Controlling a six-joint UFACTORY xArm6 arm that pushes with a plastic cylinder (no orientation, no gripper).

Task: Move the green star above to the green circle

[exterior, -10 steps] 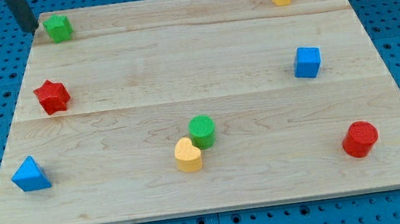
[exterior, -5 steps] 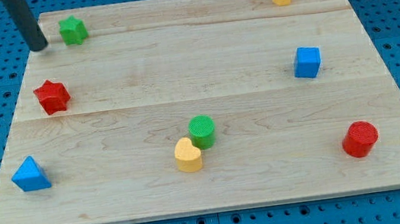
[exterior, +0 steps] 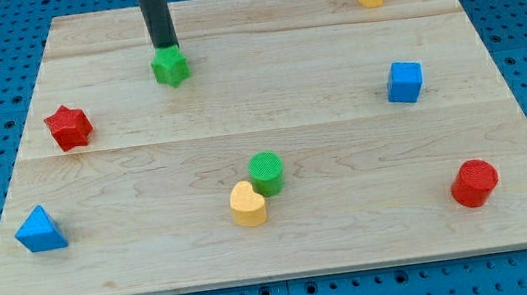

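There are no jaws on this arm; my tip (exterior: 167, 48) rests against the top side of the green star (exterior: 170, 66), which sits on the tabletop (exterior: 353, 217) left of centre, nearer the top edge. The green circle (exterior: 266, 171) stands nearer the bottom edge, toward the right of the star and well apart from it, touching the yellow heart (exterior: 246, 204).

Pushing from a star point risks the block spinning or slipping sideways off my tip. Driving too far could knock the circle and heart. The rod's upper part is cut off at the top, and the exact contact spot is hard to make out.
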